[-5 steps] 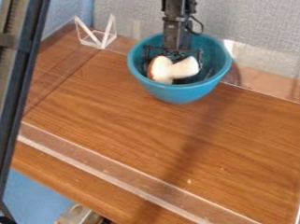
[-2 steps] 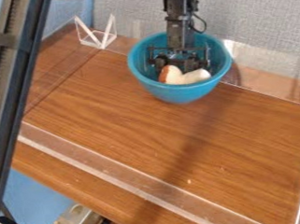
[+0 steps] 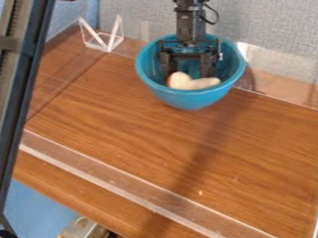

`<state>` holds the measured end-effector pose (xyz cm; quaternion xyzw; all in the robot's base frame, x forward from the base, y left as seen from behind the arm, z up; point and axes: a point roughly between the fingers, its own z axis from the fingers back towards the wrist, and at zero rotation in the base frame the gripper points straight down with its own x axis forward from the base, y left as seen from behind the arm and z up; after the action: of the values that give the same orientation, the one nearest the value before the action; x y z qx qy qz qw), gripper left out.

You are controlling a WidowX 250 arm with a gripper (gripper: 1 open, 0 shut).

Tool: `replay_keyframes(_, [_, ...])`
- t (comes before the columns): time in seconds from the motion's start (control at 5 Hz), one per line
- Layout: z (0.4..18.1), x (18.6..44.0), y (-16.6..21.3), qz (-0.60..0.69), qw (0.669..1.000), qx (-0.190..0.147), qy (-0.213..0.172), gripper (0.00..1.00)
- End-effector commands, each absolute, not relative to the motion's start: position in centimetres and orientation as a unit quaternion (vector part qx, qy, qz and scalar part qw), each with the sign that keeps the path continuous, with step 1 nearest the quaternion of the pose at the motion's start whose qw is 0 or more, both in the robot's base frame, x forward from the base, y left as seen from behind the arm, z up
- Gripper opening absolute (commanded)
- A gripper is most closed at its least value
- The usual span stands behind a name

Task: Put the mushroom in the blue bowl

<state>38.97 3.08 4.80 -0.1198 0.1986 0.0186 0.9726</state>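
Note:
The blue bowl sits at the back of the wooden table. Inside it lies the mushroom, showing cream-white with a hint of orange-brown, resting on the bowl's bottom. My gripper hangs straight down into the bowl from above, its dark fingers spread wide on either side just above the mushroom. It is open, and nothing is held between the fingers.
A clear plastic stand sits at the back left by the wall. A low clear barrier runs along the table's front, with the front edge just beyond it. A dark pole crosses the left foreground.
The fingers have spread apart and let go of the mushroom, which now lies lower in the bowl. The gripper has lifted slightly.

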Motion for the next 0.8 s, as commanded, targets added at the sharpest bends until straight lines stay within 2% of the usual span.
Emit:
replay_keyframes(0.0, [9.3, 38.7, 4.3, 0.016, 0.981, -0.119, 0.155, 1.00])
replay_keyframes(0.2, [10.7, 38.0, 5.1, 0.015, 0.981, -0.125, 0.151, 1.00])
replay_keyframes(0.4, [11.3, 37.7, 5.7, 0.032, 0.981, -0.132, 0.138, 1.00])
replay_keyframes(0.6, [11.2, 37.5, 6.5, 0.051, 0.981, -0.139, 0.129, 0.00])
